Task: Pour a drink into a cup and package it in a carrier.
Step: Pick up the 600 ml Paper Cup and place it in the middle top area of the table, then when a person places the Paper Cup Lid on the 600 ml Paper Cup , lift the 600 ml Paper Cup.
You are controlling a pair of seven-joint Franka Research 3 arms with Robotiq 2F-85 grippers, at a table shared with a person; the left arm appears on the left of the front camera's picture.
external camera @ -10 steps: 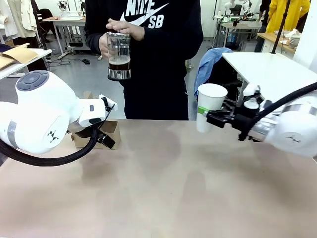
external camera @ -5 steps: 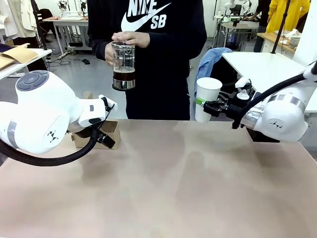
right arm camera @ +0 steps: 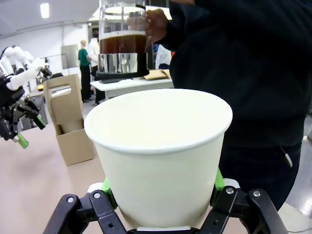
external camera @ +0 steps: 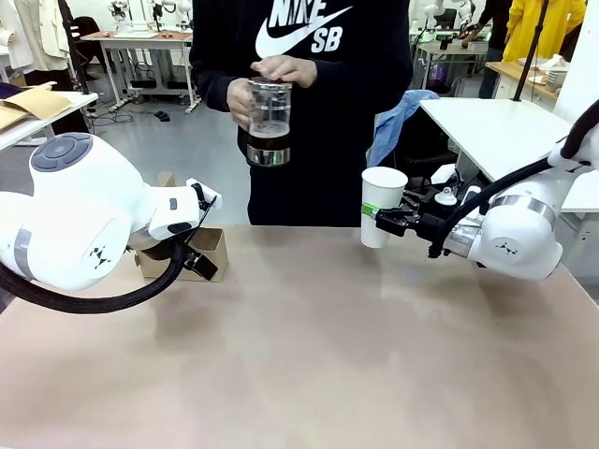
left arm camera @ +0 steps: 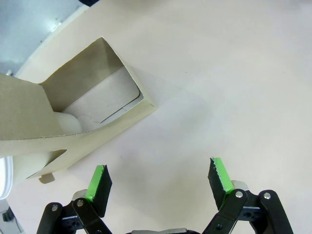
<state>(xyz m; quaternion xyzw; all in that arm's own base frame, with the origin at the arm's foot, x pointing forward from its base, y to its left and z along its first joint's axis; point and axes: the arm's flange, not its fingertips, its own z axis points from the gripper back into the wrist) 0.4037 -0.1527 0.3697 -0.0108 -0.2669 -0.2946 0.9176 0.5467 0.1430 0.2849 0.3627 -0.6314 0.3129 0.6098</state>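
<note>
Workshop benches crowd the background; over the table's (external camera: 309,355) far edge the right gripper (external camera: 379,217) clamps the cup (external camera: 382,192), now lower; the person's jar (external camera: 269,122) of drink (external camera: 269,140) has drifted toward it, so pouring looks near; the left gripper (left arm camera: 158,170) gapes wide beside the far-left carrier (left arm camera: 87,107); mid-table lies open.

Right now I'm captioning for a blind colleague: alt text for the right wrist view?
A white cup, open-topped, is clamped between the right arm's green-padded fingers. Behind it a person's hand holds a clear jar of dark drink, and a brown carrier stands on the table.
</note>
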